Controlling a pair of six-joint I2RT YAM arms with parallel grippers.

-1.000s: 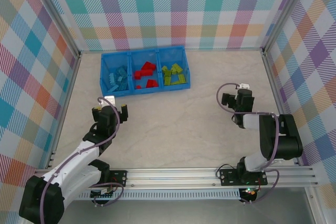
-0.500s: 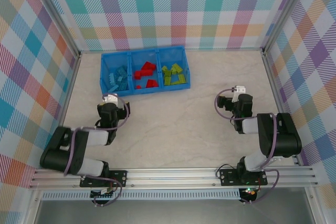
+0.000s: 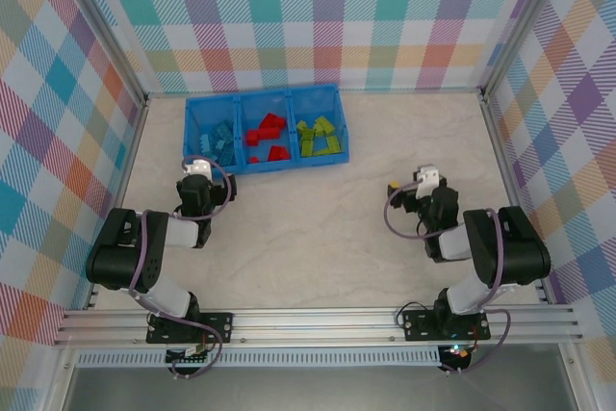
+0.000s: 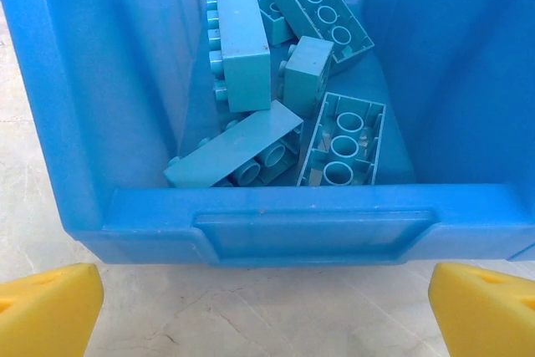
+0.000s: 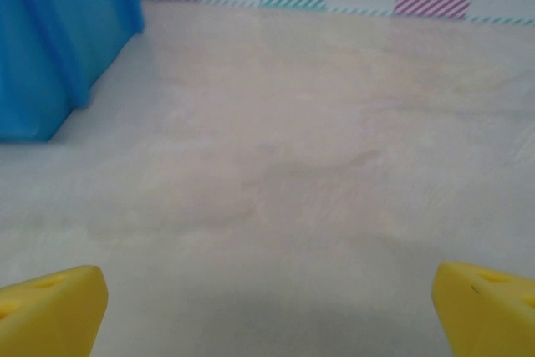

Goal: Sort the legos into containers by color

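Sorting looks finished: legos (image 3: pixel 272 125) sit colour-grouped in the bin (image 3: pixel 260 101), upper centre. The left gripper (image 4: pixel 266 311) and right gripper (image 5: pixel 267 311) are spread and empty, with nothing apparently left to pick.

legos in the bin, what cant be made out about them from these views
- Top external: red legos and lime green legos are too small and too piled up to count.
- Left wrist: blue legos overlap; the compartment's front wall hides whatever lies just behind it.
- Right wrist: bin is cut off by the left edge, and its wall hides the contents.
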